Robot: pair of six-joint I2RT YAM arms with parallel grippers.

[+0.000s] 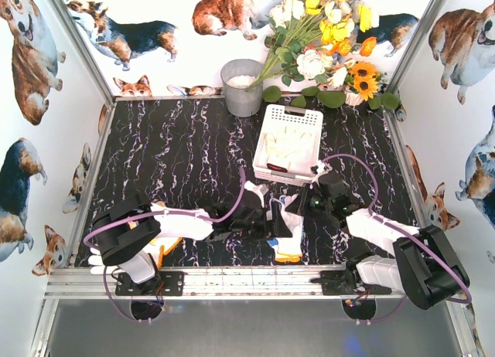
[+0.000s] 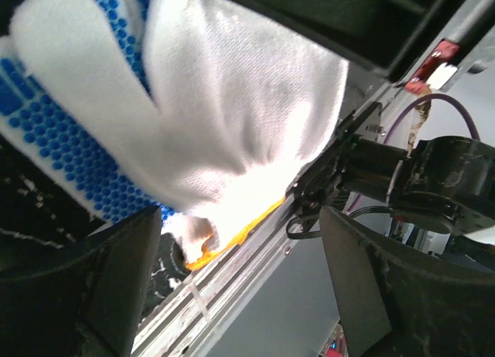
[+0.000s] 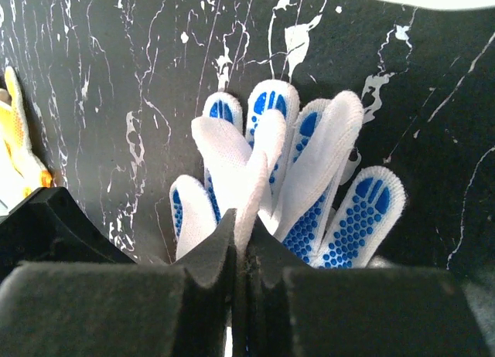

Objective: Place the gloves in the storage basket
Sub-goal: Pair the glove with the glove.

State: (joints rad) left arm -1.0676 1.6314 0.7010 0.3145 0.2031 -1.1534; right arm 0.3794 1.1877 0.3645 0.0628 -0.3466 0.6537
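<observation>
A white glove with blue dots [image 1: 291, 232] lies on the black marbled table between the two grippers, its orange-edged cuff [image 1: 288, 257] towards the near rail. My right gripper [image 1: 307, 208] is shut on a fold of this glove [image 3: 309, 179], its jaws pressed together on the white fabric [image 3: 241, 241]. My left gripper [image 1: 272, 222] is open, jaws wide apart [image 2: 240, 245], with the same glove [image 2: 232, 102] just beyond its fingertips. The white slotted storage basket [image 1: 267, 134] stands behind and holds pale gloves [image 1: 291, 144]. An orange-yellow glove [image 1: 161, 249] lies under the left arm.
A grey metal bucket [image 1: 242, 87] stands at the back beside a bunch of artificial flowers [image 1: 329, 32]. A white glove [image 1: 97, 260] lies at the near left corner. A yellow glove [image 3: 19, 141] shows at the left edge of the right wrist view. The aluminium rail [image 1: 247, 278] runs along the near edge.
</observation>
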